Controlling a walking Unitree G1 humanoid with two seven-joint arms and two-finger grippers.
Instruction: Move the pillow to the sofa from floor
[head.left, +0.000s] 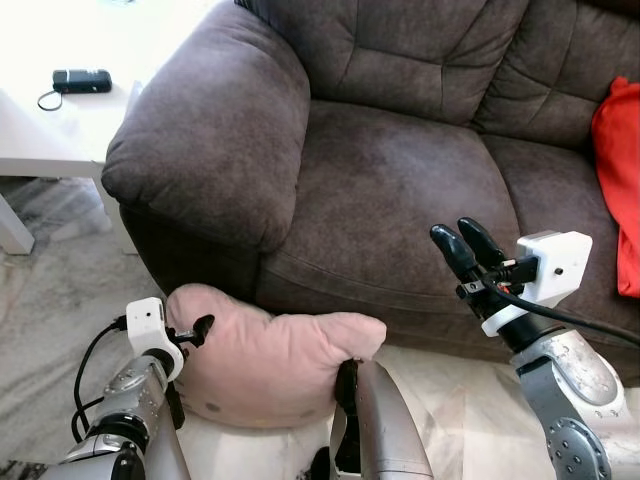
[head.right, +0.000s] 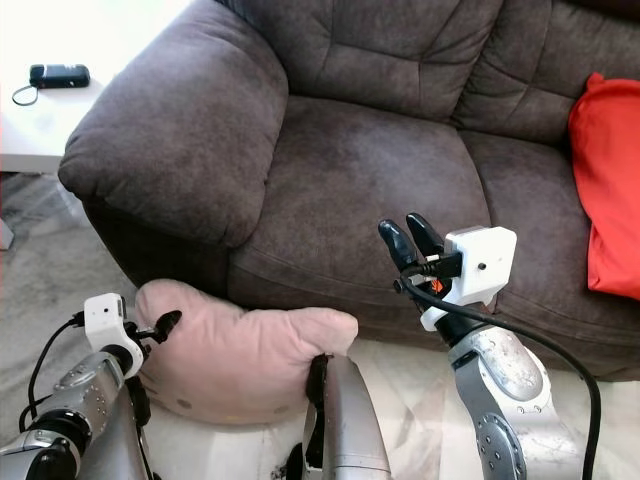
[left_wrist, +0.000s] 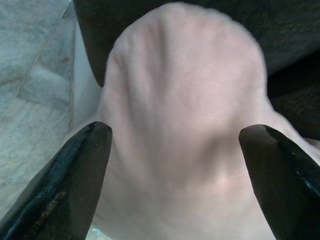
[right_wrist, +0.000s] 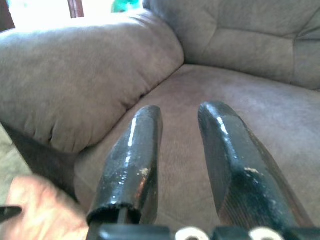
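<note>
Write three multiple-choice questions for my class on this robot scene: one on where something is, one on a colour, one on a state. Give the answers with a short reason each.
1. Where is the pink pillow?
A. On the sofa seat
B. On the floor against the sofa's front
C. On the white table

2. What colour is the cushion on the sofa?
A. Red
B. Blue
C. Yellow

3. How is the left pincer set?
A. Shut, holding nothing
B. Shut on the red cushion
C. Open, one finger on each side of the pillow's corner

Answers:
1 B, the head views show it low on the floor at the sofa's base.
2 A, it shows bright red at the seat's right end.
3 C, the left wrist view shows the two fingers wide apart with the pillow between them.

The right pincer is raised over the seat, holding nothing.
</note>
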